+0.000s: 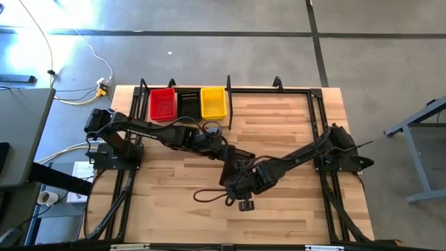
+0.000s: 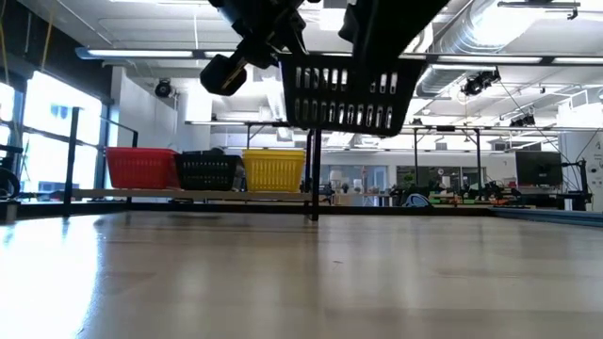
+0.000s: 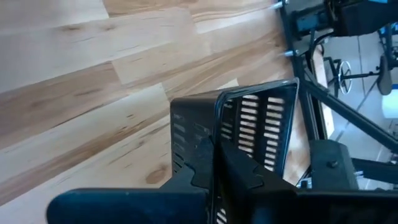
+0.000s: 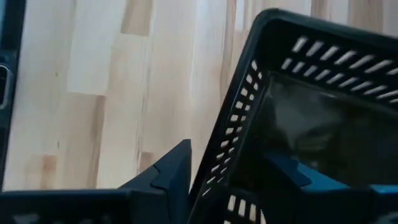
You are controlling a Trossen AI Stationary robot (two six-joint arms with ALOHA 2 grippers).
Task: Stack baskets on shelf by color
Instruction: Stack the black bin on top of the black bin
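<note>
A black basket [image 2: 350,92] hangs in the air above the middle of the table [image 1: 279,132], clear of the wood, with both arms meeting at it. In the low view it sits level, its slotted side facing the camera and its rim uppermost. The left gripper [image 1: 226,159] has its fingers pinched shut on one wall of this basket; the left wrist view shows the rim [image 3: 258,93] running between the two dark fingers [image 3: 193,180]. The left arm reaches from its base at the table's left edge, stretched diagonally across toward the centre with its wrist bent downward. The right gripper [image 1: 245,183] is at the opposite side of the same basket, its fingers partly open with one of them [image 4: 168,174] outside the slotted wall and the other inside, and whether they press on the wall cannot be told. The right arm comes in from its base at the right edge, folded low and long across the boards. Along the far edge of the table lies the shelf [image 1: 272,90], a pale plank in a black tube frame, and on its left part three baskets stand side by side, touching: a red basket [image 1: 162,104], another black one [image 1: 188,104] in the middle, and a yellow basket [image 1: 213,102]. A black upright post [image 2: 314,174] of the shelf frame stands just to the right of the yellow one. The right arm's own black cable [image 1: 209,194] curls in the air near the right gripper
</note>
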